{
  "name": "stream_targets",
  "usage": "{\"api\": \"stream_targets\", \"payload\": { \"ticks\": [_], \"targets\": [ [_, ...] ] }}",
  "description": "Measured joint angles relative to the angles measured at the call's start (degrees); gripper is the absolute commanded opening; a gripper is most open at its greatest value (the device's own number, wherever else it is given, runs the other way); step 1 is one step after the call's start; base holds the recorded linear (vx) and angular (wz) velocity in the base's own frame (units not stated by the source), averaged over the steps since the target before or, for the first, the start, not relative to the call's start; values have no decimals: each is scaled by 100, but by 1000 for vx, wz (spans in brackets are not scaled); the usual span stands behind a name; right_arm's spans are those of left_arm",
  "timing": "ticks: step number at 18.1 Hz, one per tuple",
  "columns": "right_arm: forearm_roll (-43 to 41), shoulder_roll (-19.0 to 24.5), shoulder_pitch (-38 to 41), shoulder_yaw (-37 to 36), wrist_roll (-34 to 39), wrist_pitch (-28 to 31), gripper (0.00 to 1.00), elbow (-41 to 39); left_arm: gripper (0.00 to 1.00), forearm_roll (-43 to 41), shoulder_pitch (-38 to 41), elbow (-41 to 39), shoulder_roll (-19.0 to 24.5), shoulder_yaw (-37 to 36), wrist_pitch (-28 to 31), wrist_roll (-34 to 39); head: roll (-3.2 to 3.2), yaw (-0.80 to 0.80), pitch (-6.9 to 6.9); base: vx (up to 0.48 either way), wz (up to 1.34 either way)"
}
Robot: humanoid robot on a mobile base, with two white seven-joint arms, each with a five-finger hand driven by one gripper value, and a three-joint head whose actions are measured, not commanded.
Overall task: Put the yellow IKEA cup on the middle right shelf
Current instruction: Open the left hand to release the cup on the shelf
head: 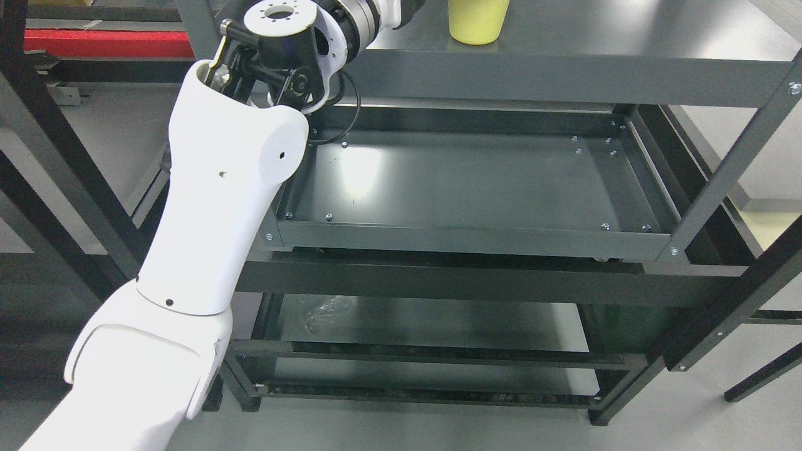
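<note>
We see our white left arm reaching up over the dark grey metal shelf toward the pale yellow plastic cup; its hand is cropped, grip unknowable.

Dark grey metal shelving rack on grey floor; red beam upper left; light glare on tray.

A pale yellow plastic cup on a dark grey metal shelf rack — a glossy white robot arm with black joints; a red bar behind.
</note>
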Motion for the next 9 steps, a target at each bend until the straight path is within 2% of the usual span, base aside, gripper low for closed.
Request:
{"api": "stream_targets", "payload": {
  "ticks": [6, 9],
  "targets": [
    [0, 0, 0, 0, 0, 0, 99, 0, 99, -122, -170, -527, 0, 193, 204, -102, 0, 0, 0, 0, 0],
    [0, 0, -1, 0, 0, 0, 99, 0, 97, -144, -249, -736, 0, 258, 229, -769, 0, 0, 0, 0, 0]
  ]
}}
